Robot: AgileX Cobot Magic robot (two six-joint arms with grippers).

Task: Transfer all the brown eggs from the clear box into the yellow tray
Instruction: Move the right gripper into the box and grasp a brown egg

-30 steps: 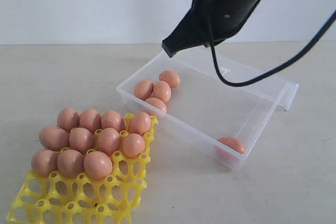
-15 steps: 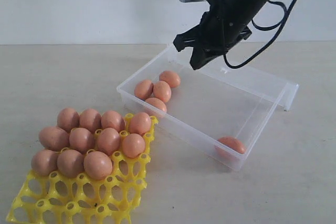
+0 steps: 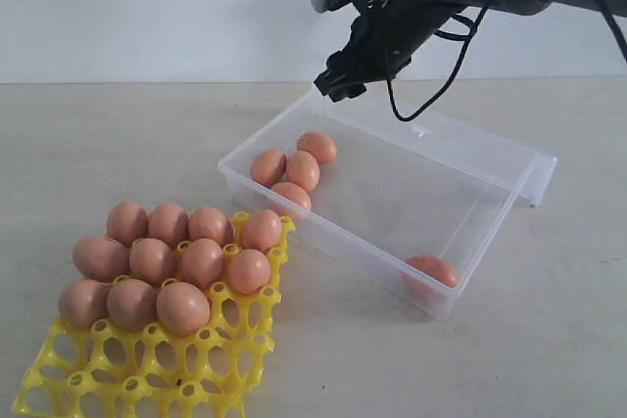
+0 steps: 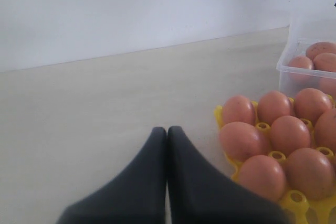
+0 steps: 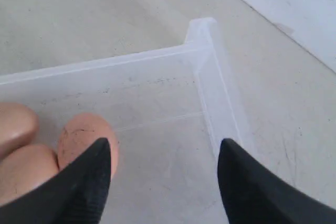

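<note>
The clear box holds a cluster of brown eggs at its left end and a single egg at its near right corner. Several more brown eggs sit in the yellow tray at front left. My right gripper hangs open above the box's far left corner; in its wrist view the open gripper shows bare box floor between its fingers, with an egg by one fingertip. My left gripper is shut and empty, well above the table beside the tray's eggs.
The box's hinged lid hangs open off its right side. The tray's front cups hold nothing. A pale wall backs the tan table. The left wrist view shows the box's wall beyond the tray.
The right arm has drawn back from close to the camera toward the far side; its gripper came down and shifted left, over the box's far left corner. The eggs have not moved.
</note>
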